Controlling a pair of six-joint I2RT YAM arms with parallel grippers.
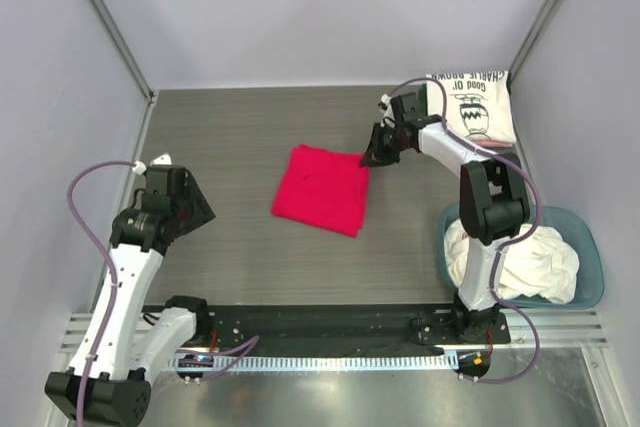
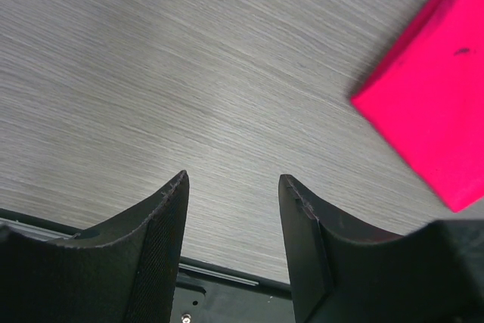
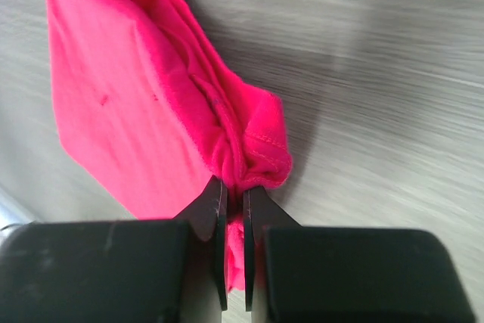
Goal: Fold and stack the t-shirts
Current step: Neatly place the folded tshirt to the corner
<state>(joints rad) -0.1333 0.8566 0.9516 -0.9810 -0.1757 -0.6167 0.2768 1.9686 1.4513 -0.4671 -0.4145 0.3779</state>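
Right hand (image 3: 234, 187) clamped on far right corner of folded crimson red cloth t-shirt (image 1: 322, 189), which lies mid grey wood-grain tabletop (image 1: 250, 137). Left hand (image 2: 233, 178): jaws apart, over tabletop left of shirt.

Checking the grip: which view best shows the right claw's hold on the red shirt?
Right wrist: the right claw is shut on a bunched corner of the red shirt, close up. The top view shows the whole shirt, the grip tiny; the left wrist view catches only a corner of it.
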